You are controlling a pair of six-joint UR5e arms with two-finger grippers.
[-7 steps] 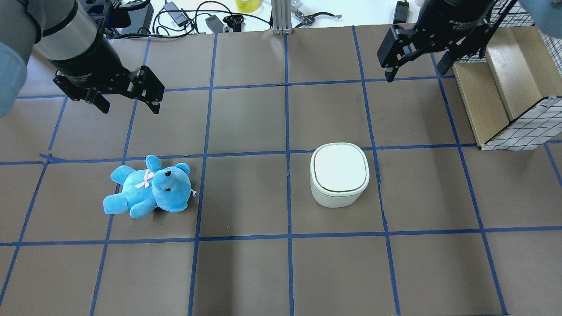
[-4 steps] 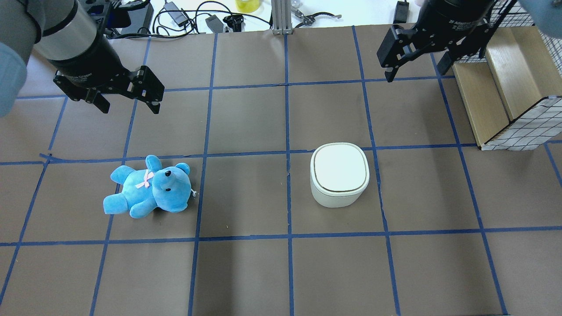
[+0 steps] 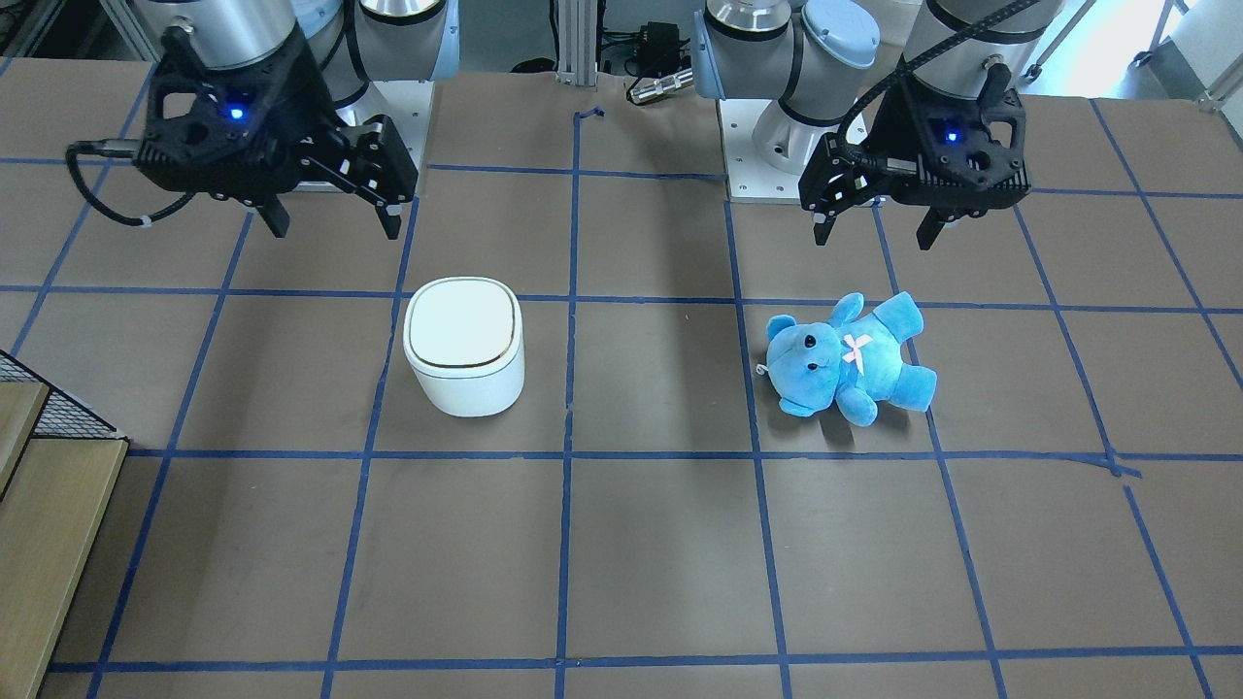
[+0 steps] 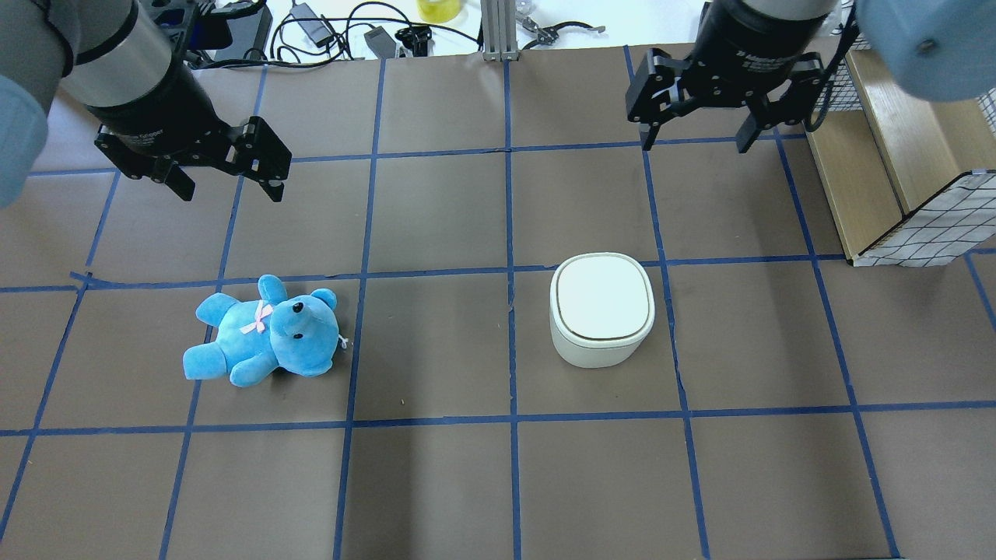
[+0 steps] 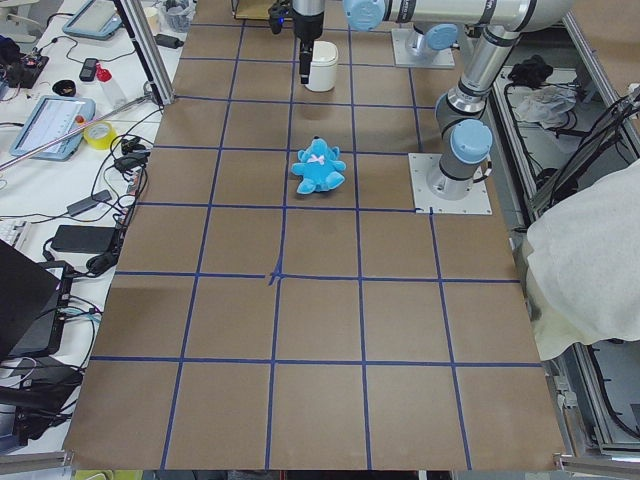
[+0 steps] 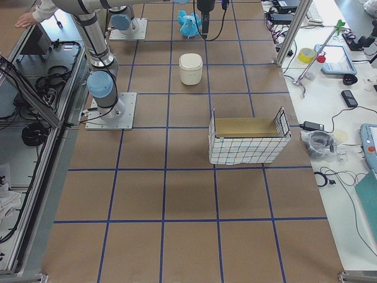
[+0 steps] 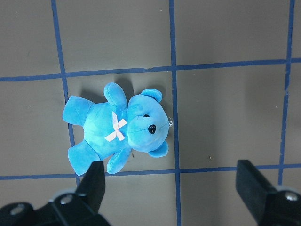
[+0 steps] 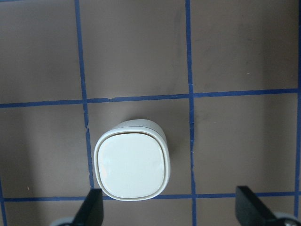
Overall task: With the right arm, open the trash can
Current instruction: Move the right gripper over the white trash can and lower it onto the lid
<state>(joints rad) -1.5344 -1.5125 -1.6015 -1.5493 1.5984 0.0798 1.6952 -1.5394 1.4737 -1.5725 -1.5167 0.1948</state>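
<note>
**Trash can closed; right gripper open, above and behind it**

The small white rounded-square plastic trash can (image 4: 601, 342) was noted upright on the brown paper table (image 4: 436, 482) with its blue tape grid. It stood on the right arm's side, just beside the centre tape line. Its flat white lid (image 8: 131, 165) was recorded as shut and flush, with a thin gold line around the rim.

The right gripper (image 4: 692, 144) was seen with its black fingers spread wide and nothing between them. It was raised off the table, on the robot's side of the trash can and well apart from it. The left gripper (image 4: 231, 193) was likewise spread and empty, near the blue plush teddy bear (image 4: 264, 334).

Handling was judged as follows.
- The trash can was taken to be light, hollow and stiff, with smooth walls that would be slippery.
- A sideways push was expected to slide or tip it on the paper.
- No handle or tab was visible on the lid, and the hinge side could not be determined.
- Contact was therefore judged best at the lid itself: a vertical press near one edge, or a fingertip under the rim seam.
- Gripping the body was judged unsuitable.
</note>
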